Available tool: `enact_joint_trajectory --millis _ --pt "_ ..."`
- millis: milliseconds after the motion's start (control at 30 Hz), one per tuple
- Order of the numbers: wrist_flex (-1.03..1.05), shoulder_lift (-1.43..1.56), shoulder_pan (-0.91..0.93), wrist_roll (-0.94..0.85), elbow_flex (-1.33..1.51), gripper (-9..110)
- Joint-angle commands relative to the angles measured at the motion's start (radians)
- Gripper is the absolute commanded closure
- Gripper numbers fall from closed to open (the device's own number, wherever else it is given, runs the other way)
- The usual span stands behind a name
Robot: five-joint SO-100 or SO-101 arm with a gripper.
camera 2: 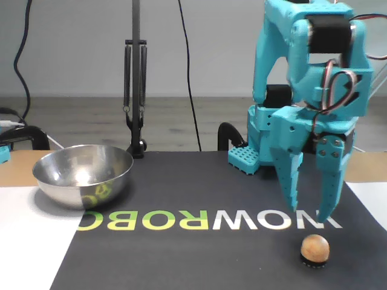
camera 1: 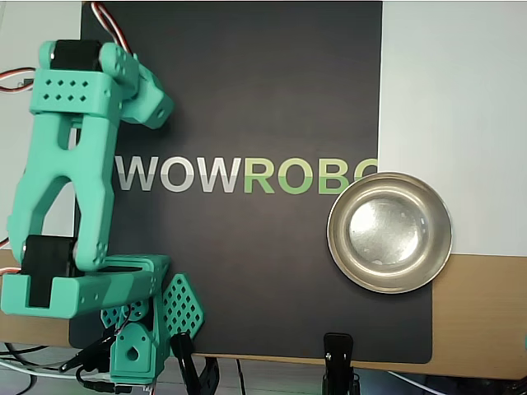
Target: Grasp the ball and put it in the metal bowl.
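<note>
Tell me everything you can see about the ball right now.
The ball is a small, plain, matte tan sphere that looks wooden. In the fixed view it sits on a short dark ring on the black mat, just in front of the W of the printed lettering. Nothing grips it: the teal tool hangs above and slightly behind it, fingers spread, tips clear of it. The metal bowl stands far off to the left in that view. In the overhead view the arm hides the ball.

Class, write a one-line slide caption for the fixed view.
Teal arm's open claw hangs above the tan ball on the black WOWROBO mat; empty metal bowl waits at left.
</note>
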Motion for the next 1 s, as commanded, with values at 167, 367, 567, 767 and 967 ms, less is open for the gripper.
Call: enact_joint_trajectory --millis 167,367,567,767,967 --pt "-0.006 0.02 0.012 -0.006 0.054 56" --pt "-0.008 0.018 0.014 -0.006 0.058 56" --pt "-0.009 0.012 0.029 -0.006 0.046 57" --pt "-0.009 0.009 0.028 -0.006 0.044 56" --pt "-0.048 0.008 0.031 -0.006 0.051 56"
